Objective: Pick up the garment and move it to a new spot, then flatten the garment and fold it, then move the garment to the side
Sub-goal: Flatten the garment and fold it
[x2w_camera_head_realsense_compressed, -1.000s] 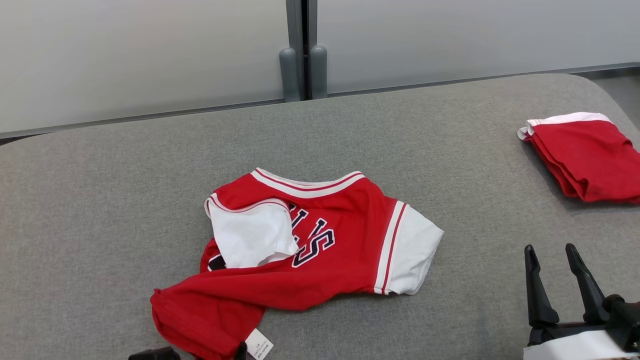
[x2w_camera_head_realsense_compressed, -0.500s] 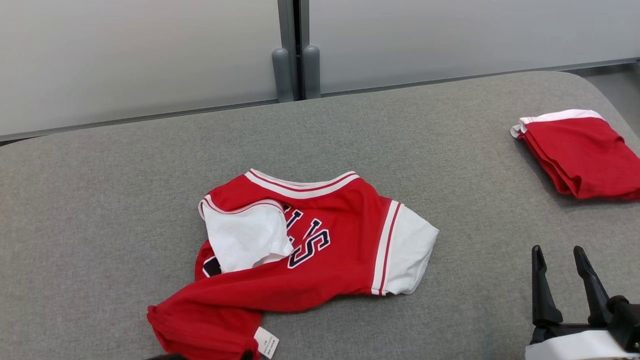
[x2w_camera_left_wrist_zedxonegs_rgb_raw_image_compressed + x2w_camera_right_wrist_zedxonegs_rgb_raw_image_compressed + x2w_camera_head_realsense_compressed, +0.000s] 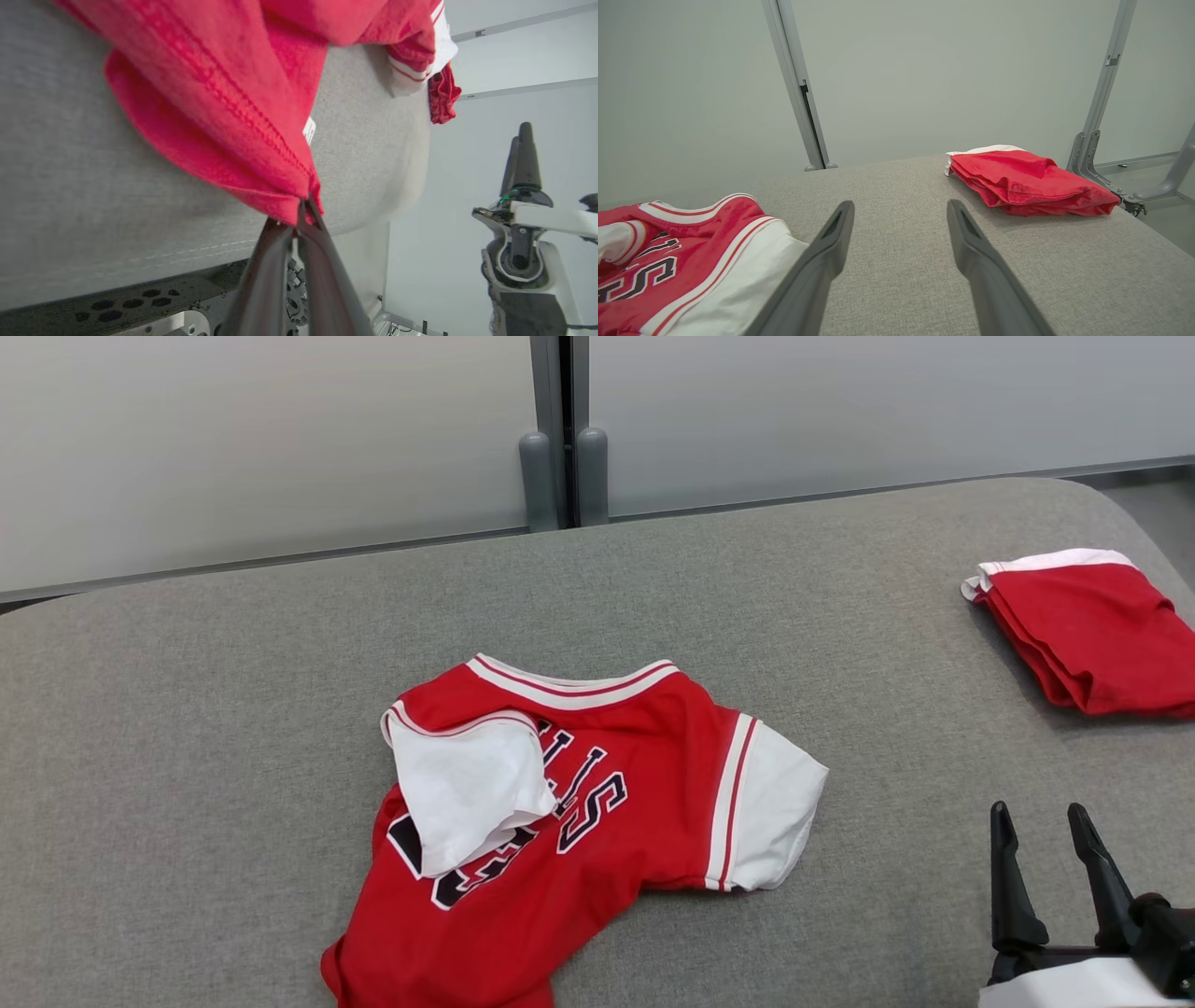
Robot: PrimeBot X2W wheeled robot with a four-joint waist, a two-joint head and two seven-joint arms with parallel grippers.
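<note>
A red jersey shirt (image 3: pixel 653 775) with white sleeves and dark lettering lies crumpled on the grey fabric-covered table (image 3: pixel 187 709), about the middle from left to right and reaching to the near edge; its white-and-red striped collar (image 3: pixel 569 677) points to the far side; the white sleeve on the left (image 3: pixel 467 784) is flipped over the chest and covers part of the lettering; the white sleeve on the right (image 3: pixel 770 812) lies spread flat on the table.

The shirt's lower part is drawn into a narrowing band toward the near left; there the left gripper (image 3: pixel 304 209) has its two dark fingers pressed together on the red stitched hem, clamping a bunched fold of it right at the table's near edge; a small white label (image 3: pixel 309 130) shows on the cloth just beyond the pinch.

The right gripper (image 3: pixel 1036 817) stands at the near right, to the right of the shirt; its fingers are spread apart with bare grey table between them, and nothing is in them.

A folded red cloth with a white edge (image 3: pixel 1092 635) rests at the far right of the table, well apart from the shirt; behind the table stand pale grey wall panels (image 3: pixel 280 448) joined at a grey metal post (image 3: pixel 565 476).
</note>
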